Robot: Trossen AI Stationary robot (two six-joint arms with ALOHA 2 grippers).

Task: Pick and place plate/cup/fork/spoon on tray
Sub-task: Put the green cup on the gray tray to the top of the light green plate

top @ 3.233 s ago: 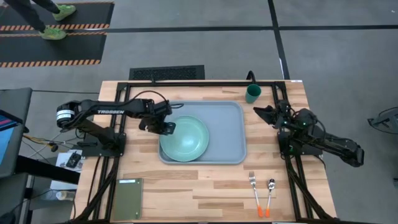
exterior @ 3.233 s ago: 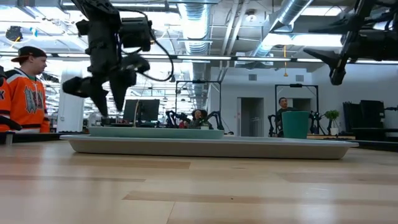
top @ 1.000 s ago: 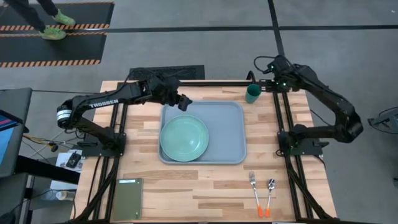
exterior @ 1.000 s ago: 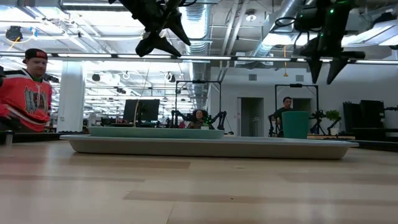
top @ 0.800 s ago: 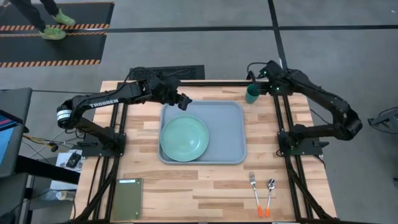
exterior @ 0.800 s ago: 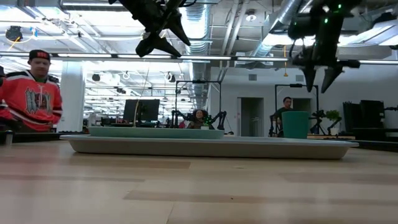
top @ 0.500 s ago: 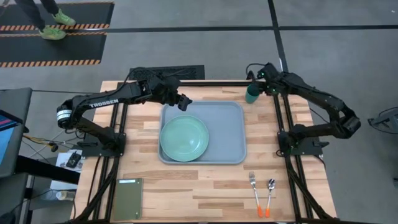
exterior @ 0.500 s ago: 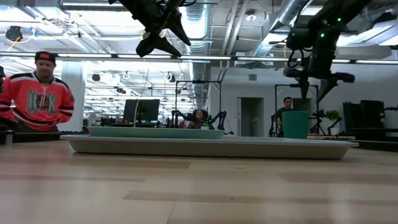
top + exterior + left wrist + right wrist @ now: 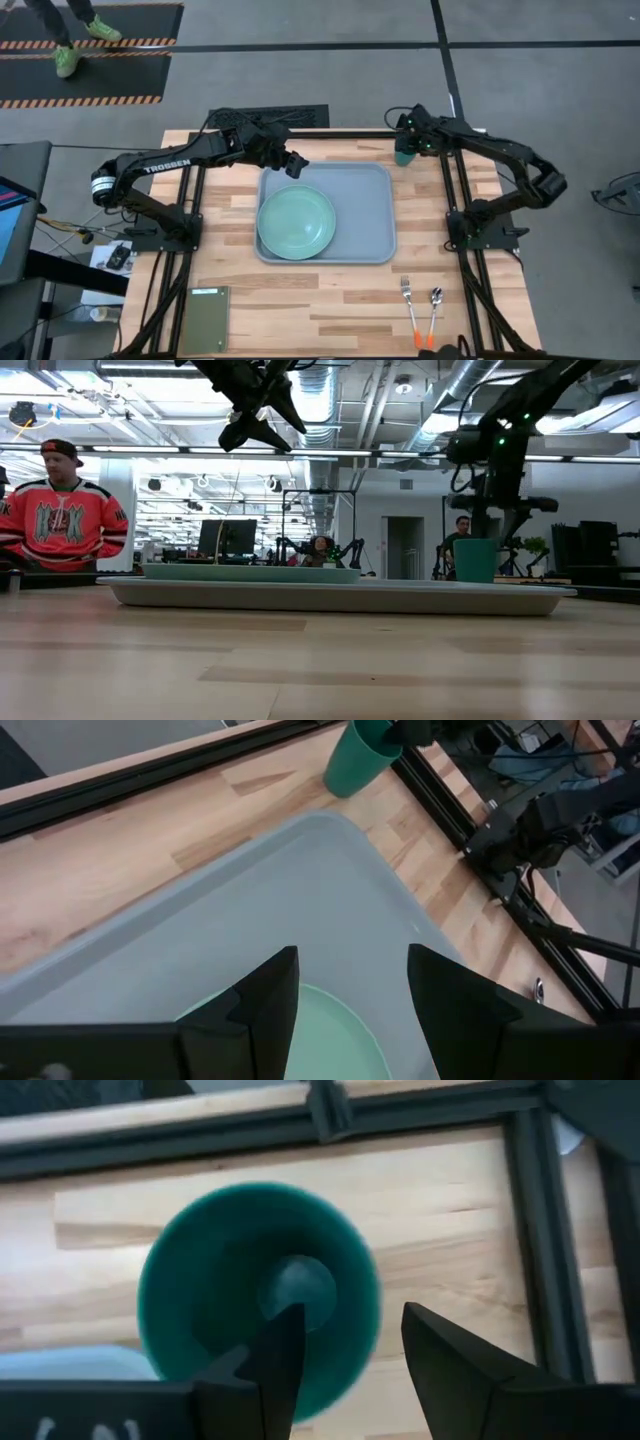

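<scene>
Tray, plate and cup on the counter, arms overhead

The plate point(image 9: 250, 572) lies in the tray point(image 9: 335, 596); the right gripper point(image 9: 503, 500) hangs right above the cup point(image 9: 475, 560), the left gripper point(image 9: 255, 422) high up.

Left hand point(image 9: 296, 164) raised, fingers spread – right hand point(image 9: 401, 128) pointing down, fingers parted, arm outstretched.

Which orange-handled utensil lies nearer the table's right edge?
The spoon, with its rounded bowl; the tined fork lies just left of it.
</scene>
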